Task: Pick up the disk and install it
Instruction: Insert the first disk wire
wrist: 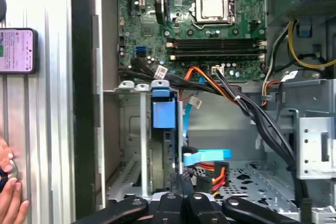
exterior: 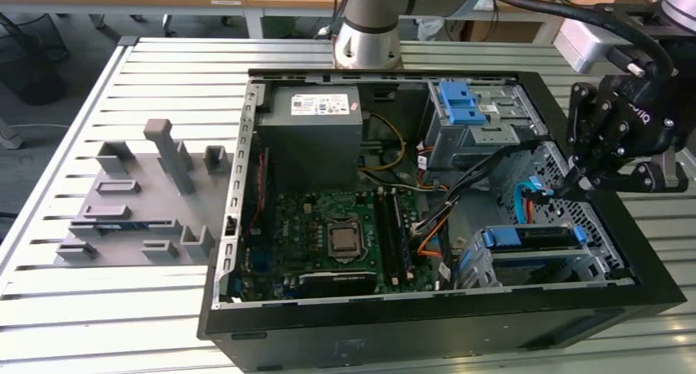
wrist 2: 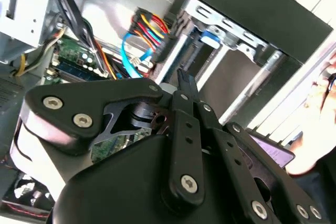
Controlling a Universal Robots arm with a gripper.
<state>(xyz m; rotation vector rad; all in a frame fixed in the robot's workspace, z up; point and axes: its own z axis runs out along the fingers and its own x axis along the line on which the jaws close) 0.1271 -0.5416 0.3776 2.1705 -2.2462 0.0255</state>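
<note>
on the slatted metal table [exterior: 65, 292], at the exterior view's left edge, a grey plastic parts fixture [exterior: 136, 207] stands beside the open black computer case [exterior: 435, 325]. inside, left to right: green motherboard [exterior: 326, 227] with the grey power-supply box [exterior: 315, 138] behind it, then the metal drive cage [exterior: 544, 256] at the case's right front corner. the disk, a silver hard drive in a blue plastic rail frame [exterior: 530, 238], already sits in that cage. the black gripper [exterior: 588, 178] hangs just above it, over loose blue and orange cables [wrist: 202, 156]. my worry: those cables could snag the fingers, or the drive could bind in its rails. the fingers look pressed together, holding nothing. a person's hand [wrist: 10, 198] rests by a phone [wrist: 18, 51] on the table.
</note>
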